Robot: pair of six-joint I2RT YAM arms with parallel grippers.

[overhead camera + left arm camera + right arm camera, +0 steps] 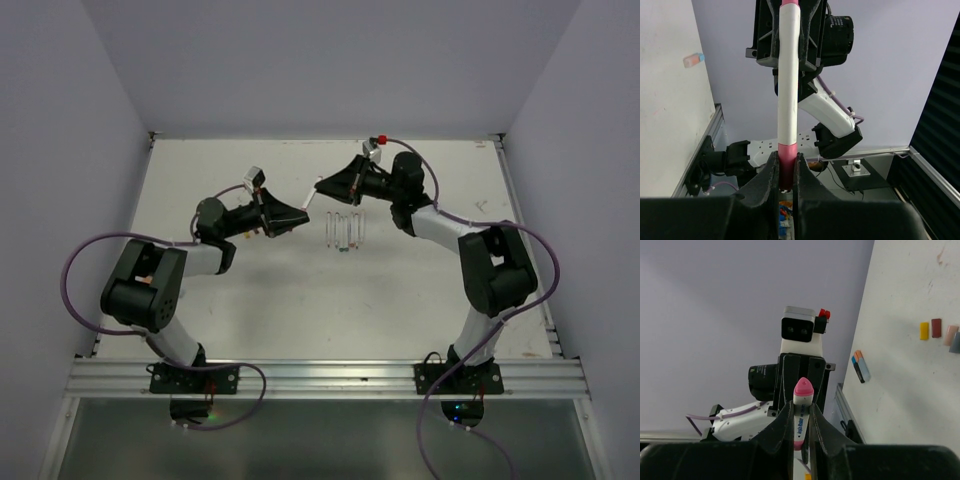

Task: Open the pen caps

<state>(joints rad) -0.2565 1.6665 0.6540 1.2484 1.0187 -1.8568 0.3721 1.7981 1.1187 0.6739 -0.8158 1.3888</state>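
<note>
While the slim white plastic barrel (311, 197) hangs mid-air at centre frame overhead, the left end effector (786, 161) pinches its stubby pink plastic cap (787, 170) and the right end effector (801, 409) clamps the barrel. It looks light, stiff and slick, so grip square.

Smooth, slightly glossy white plastic for the pen barrel (788, 75), same sheen on the pink pen cap (788, 149). Matt black, faintly grainy plastic on the fingers (762, 187) of the left gripper (786, 156). Matt white, scuffed table (250, 290); bare brushed-metal rail (330, 375).
</note>
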